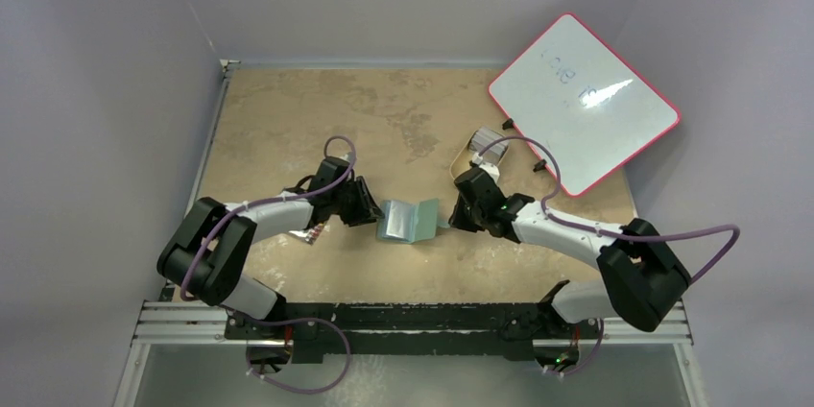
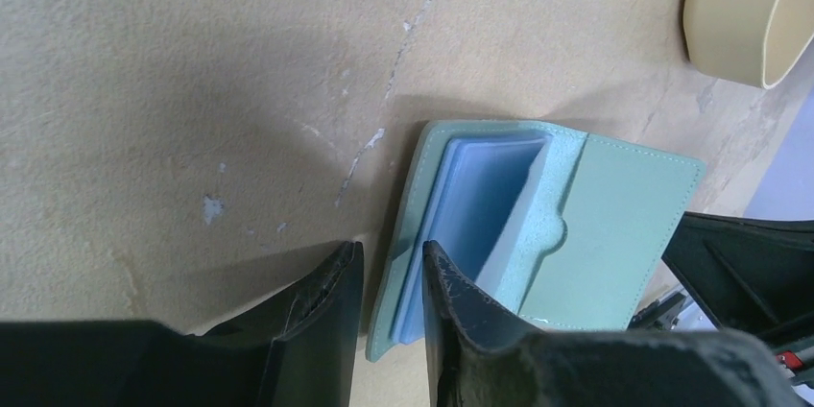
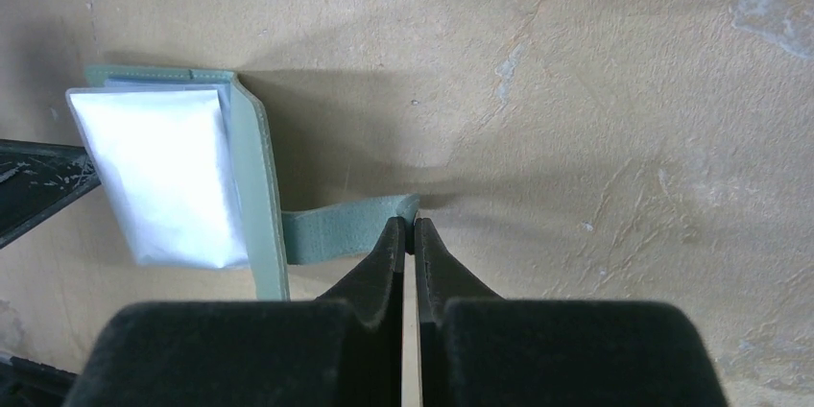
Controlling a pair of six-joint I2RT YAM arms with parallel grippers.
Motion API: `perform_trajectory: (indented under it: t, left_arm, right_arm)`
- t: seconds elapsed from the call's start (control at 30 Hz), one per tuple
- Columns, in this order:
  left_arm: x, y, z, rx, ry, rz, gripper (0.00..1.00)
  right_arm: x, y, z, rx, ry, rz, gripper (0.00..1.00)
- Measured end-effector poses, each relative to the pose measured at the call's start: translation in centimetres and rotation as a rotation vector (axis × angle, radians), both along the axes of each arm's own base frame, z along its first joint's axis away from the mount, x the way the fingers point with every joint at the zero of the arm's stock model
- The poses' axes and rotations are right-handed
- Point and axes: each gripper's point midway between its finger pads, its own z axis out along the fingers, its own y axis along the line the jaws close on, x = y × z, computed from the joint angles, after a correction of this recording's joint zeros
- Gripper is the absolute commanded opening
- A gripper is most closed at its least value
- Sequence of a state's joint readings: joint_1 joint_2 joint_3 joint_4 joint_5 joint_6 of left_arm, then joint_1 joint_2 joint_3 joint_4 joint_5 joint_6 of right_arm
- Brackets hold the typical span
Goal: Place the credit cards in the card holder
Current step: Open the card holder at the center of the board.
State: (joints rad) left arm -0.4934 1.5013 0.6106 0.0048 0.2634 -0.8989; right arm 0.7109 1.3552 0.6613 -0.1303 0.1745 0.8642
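The green card holder (image 1: 408, 220) lies open at mid-table between my two grippers. In the left wrist view pale blue plastic sleeves show inside the card holder (image 2: 614, 225). My left gripper (image 2: 389, 277) is open, its fingers either side of the holder's near edge and the sleeves' edge, with a thin gap on the left. My right gripper (image 3: 410, 227) is shut on the end of the holder's strap tab (image 3: 336, 232). In that view the sleeves look whitish beside the card holder's spine (image 3: 254, 186). A greyish card (image 1: 309, 234) lies under the left arm.
A tan oval tray (image 1: 477, 141) with greyish items stands behind the right gripper, and it also shows as the tray (image 2: 744, 13) at top right of the left wrist view. A pink-rimmed whiteboard (image 1: 581, 105) lies tilted over the far right corner.
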Motion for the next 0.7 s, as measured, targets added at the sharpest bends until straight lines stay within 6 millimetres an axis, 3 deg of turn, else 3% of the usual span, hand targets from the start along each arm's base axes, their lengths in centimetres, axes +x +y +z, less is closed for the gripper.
perform_trajectory:
  t: [0.2, 0.7]
  left_arm:
    - [0.17, 0.52, 0.28, 0.021, -0.015, 0.020, 0.35]
    - [0.23, -0.18, 0.08, -0.007, -0.025, 0.006, 0.37]
  right_arm:
    - [0.01, 0.01, 0.01, 0.000, -0.001, 0.000, 0.00]
    - [-0.07, -0.21, -0.29, -0.002, 0.002, -0.003, 0.00]
